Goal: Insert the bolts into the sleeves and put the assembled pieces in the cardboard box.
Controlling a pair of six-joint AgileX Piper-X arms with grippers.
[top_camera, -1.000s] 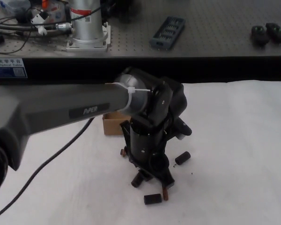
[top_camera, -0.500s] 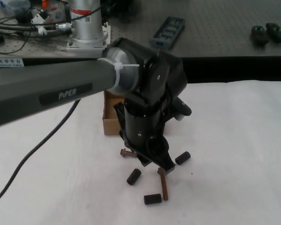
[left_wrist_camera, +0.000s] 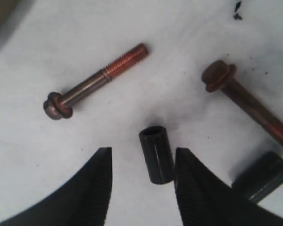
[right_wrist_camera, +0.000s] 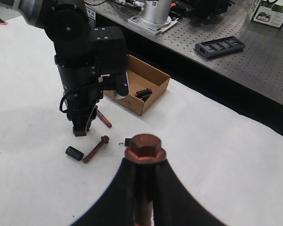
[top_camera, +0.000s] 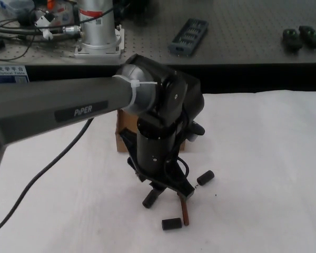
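Seemingly light, rigid and slick, the sleeve (left_wrist_camera: 156,157) between the left gripper's (left_wrist_camera: 142,155) spread fingers (left_wrist_camera: 87,190) wants a mid-length pinch.

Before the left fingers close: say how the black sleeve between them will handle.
The sleeve lies on its side, a smooth cylinder, so it may roll if nudged. It looks rigid, so it probably won't crush.
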